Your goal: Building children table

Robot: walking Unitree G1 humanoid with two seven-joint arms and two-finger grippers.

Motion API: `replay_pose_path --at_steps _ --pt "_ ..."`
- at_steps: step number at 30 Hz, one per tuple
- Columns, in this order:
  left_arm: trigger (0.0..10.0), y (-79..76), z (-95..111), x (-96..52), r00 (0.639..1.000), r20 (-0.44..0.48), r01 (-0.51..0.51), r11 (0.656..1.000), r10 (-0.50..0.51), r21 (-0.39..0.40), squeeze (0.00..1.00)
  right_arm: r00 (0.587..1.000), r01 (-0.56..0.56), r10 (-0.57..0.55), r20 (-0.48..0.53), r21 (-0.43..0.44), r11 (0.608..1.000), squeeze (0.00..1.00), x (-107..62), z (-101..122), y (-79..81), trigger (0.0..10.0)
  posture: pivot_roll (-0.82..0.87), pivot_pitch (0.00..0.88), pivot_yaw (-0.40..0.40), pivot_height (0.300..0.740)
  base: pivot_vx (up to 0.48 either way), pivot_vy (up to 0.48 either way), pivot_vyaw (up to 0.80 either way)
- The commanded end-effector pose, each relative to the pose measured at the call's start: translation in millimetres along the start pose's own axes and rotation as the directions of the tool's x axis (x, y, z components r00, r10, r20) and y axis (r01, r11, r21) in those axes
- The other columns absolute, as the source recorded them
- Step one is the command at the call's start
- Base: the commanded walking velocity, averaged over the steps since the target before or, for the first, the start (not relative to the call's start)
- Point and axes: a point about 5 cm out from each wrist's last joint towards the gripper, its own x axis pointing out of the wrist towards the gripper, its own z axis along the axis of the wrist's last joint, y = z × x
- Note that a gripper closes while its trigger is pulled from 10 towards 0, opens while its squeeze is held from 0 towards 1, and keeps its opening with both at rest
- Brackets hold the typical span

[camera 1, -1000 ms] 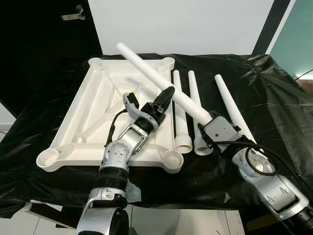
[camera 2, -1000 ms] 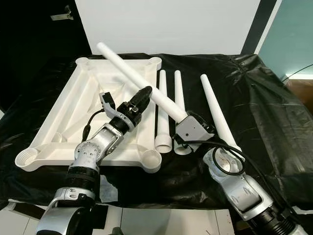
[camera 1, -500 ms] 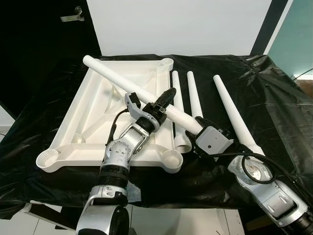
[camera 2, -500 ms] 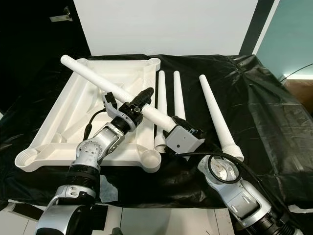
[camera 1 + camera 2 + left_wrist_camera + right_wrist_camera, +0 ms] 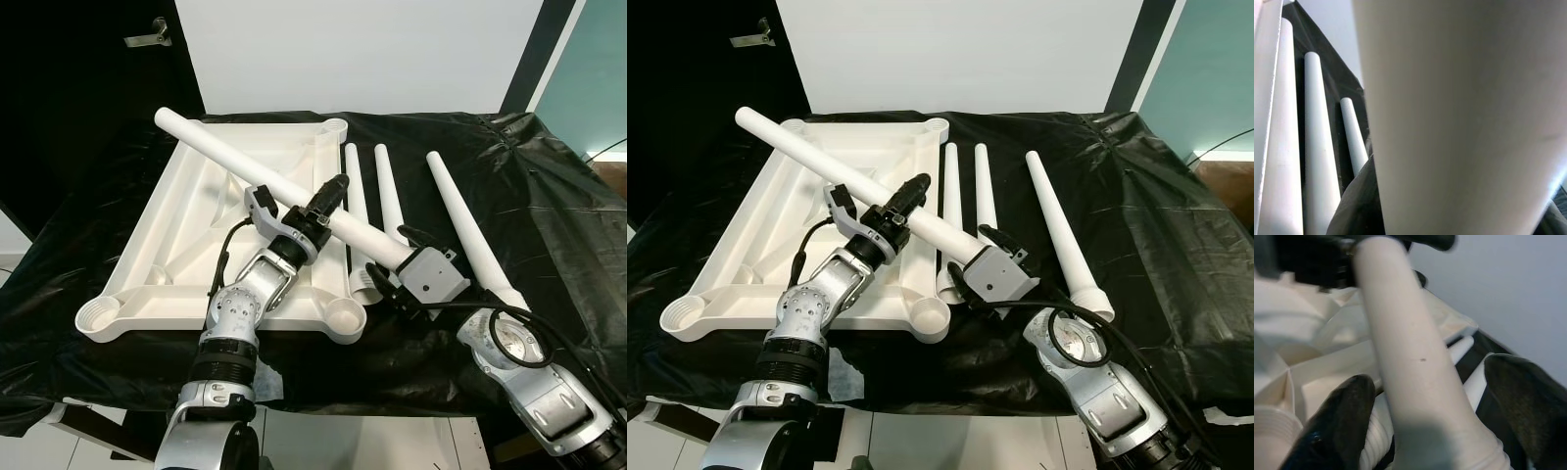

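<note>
swinging a leg toward its corner socket

we hold 1 table leg [image 5: 284,191] in the air with the left arm only: the right gripper [image 5: 392,262] is open around its wide threaded end, the left gripper [image 5: 328,201] grasps it mid-shaft. it slants across the upturned white tabletop [image 5: 186,245]. 3 more legs [image 5: 384,196] lie on the black cloth [image 5: 549,196] just beside the tabletop. to do this well, we judge, we should tip the wide end down squarely over the near socket [image 5: 346,315] before turning. since 1 second ago the leg's free tip has swung toward our left and the right gripper has drawn nearer the tabletop.
</note>
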Motion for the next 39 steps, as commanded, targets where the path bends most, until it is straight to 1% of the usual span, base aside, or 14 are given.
replay_pose_path --at_steps 1,7,8,9,11,15,16,20,21,29,30,31,38,39 --pt "0.0 -22.7 -4.2 0.6 0.937 -0.019 0.349 0.937 -0.349 0.000 0.00 0.999 -0.007 0.010 -0.042 0.069 0.998 0.00 2.8 -3.0 -2.7 10.0 -0.14 0.000 0.033 0.740 0.000 0.000 0.00" --pt "0.0 -23.4 -7.8 0.8 0.934 -0.046 0.354 0.935 -0.353 0.021 0.00 0.995 -0.019 0.042 -0.088 0.247 0.969 0.00 9.4 -4.6 -2.6 10.0 -0.14 0.000 0.034 0.740 0.000 0.000 0.00" --pt "0.0 -25.2 -11.1 0.3 0.929 -0.070 0.366 0.930 -0.363 0.039 0.00 0.991 -0.057 0.093 -0.100 0.324 0.945 0.00 13.2 -4.7 0.7 10.0 -0.14 0.000 0.037 0.740 0.000 0.000 0.00" --pt "0.0 -25.2 -11.1 0.3 0.929 -0.070 0.366 0.930 -0.363 0.039 0.00 0.991 -0.057 0.093 -0.100 0.324 0.945 0.00 13.2 -4.7 0.7 10.0 -0.14 0.000 0.037 0.740 0.000 0.000 0.00" --pt "0.0 -29.2 -17.4 -0.5 0.917 -0.108 0.391 0.918 -0.384 0.060 0.00 0.981 -0.098 0.162 -0.107 0.446 0.890 0.00 21.0 -4.0 4.2 10.0 -0.13 0.000 0.034 0.740 0.000 0.000 0.00" --pt "0.0 -31.2 -19.6 -1.0 0.911 -0.123 0.404 0.912 -0.394 0.071 0.00 0.979 -0.103 0.176 -0.103 0.490 0.865 0.00 24.4 -2.7 3.5 10.0 -0.12 0.000 0.031 0.740 0.000 0.000 0.00" --pt "0.0 -34.6 -21.2 -2.1 0.902 -0.136 0.422 0.903 -0.410 0.083 0.00 0.977 -0.113 0.193 -0.092 0.540 0.834 0.00 27.5 -0.3 0.8 4.8 -0.11 0.000 0.024 0.740 0.000 0.000 0.00" --pt "0.0 -35.4 -21.0 -2.8 0.900 -0.137 0.426 0.900 -0.413 0.086 0.00 0.975 -0.118 0.201 -0.093 0.552 0.826 0.00 28.0 0.0 0.1 4.4 -0.11 0.000 0.024 0.740 0.000 0.000 0.00" --pt "0.0 -35.9 -20.6 -3.7 0.899 -0.136 0.429 0.899 -0.415 0.088 0.00 0.973 -0.123 0.210 -0.095 0.558 0.821 0.00 27.8 -0.2 0.0 0.0 -0.11 0.000 0.021 0.740 0.000 0.000 0.00" --pt "0.0 -39.1 -20.0 -5.3 0.894 -0.128 0.442 0.893 -0.430 0.085 0.00 0.961 -0.124 0.241 -0.133 0.571 0.811 0.00 25.6 -2.9 -1.2 0.0 -0.12 0.000 0.013 0.740 0.000 0.000 0.00" --pt "0.4 -39.5 -20.3 -4.6 0.894 -0.127 0.441 0.893 -0.430 0.087 0.00 0.961 -0.115 0.237 -0.140 0.577 0.809 0.00 25.7 -3.1 -3.2 0.0 -0.12 0.000 0.012 0.740 0.000 0.000 0.00" --pt "9.8 -39.9 -20.1 -4.0 0.895 -0.121 0.441 0.893 -0.430 0.086 0.00 0.962 -0.103 0.227 -0.150 0.573 0.813 0.00 25.5 -4.1 -5.3 0.0 -0.12 0.000 0.013 0.740 0.000 0.000 0.00" --pt "10.0 -39.9 -15.6 -0.4 0.905 -0.088 0.423 0.902 -0.416 0.084 0.00 0.964 -0.070 0.193 -0.182 0.527 0.847 0.00 24.2 -6.1 -11.5 0.0 -0.13 0.000 0.015 0.740 0.000 0.000 0.00" --pt "10.0 -40.1 -12.8 -0.2 0.905 -0.072 0.424 0.902 -0.419 0.079 1.00 0.965 -0.058 0.164 -0.206 0.439 0.896 0.00 24.0 -7.4 -12.9 0.0 -0.14 0.000 0.018 0.740 0.000 0.000 0.00"
